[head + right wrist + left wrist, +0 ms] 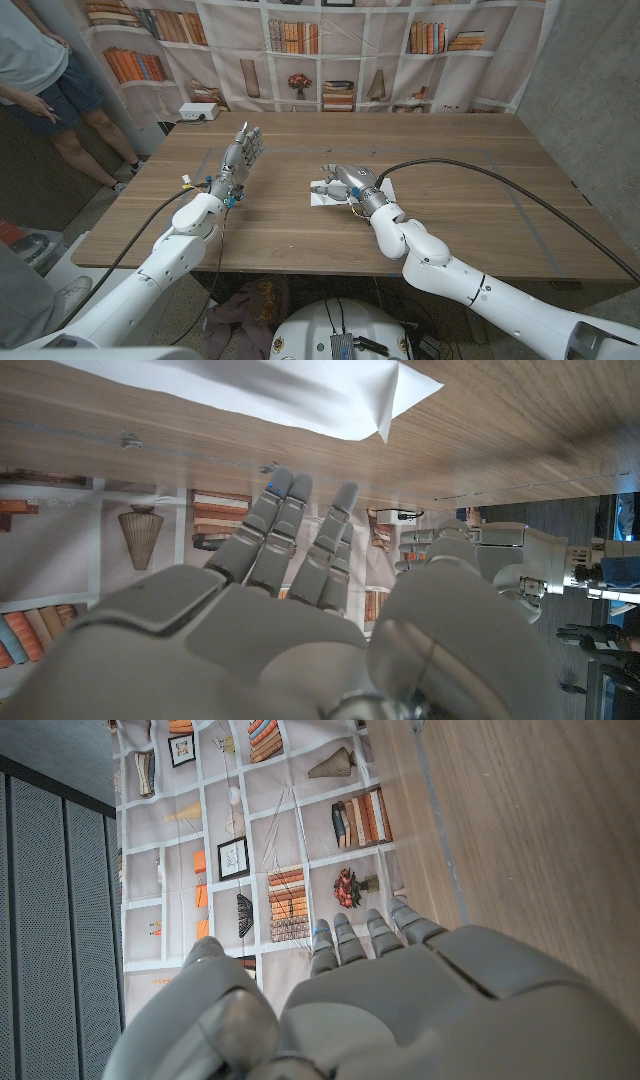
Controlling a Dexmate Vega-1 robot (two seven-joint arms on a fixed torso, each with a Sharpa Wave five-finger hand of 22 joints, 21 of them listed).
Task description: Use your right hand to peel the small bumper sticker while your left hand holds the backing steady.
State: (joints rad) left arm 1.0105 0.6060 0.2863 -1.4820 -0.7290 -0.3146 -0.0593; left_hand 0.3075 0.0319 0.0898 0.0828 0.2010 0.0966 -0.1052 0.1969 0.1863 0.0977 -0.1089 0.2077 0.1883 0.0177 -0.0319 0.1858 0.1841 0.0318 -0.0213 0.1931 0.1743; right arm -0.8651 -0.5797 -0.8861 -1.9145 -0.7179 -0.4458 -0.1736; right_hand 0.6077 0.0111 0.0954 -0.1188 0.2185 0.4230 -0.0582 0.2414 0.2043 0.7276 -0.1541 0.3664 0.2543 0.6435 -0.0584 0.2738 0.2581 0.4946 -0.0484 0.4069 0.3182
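My right hand [352, 183] hovers over the white sticker sheet [328, 192] near the tabletop's [450, 200] middle, fingers extended; whether it grips the sheet I cannot tell. At nine o'clock, well apart, my left hand [240, 158] is raised, open, holding nothing.

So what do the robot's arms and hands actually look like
Both arms have glossy white rounded shells. The left hand and right hand are grey metallic, with segmented fingers. A black cable runs along each arm, and small coloured wires show at the left wrist.
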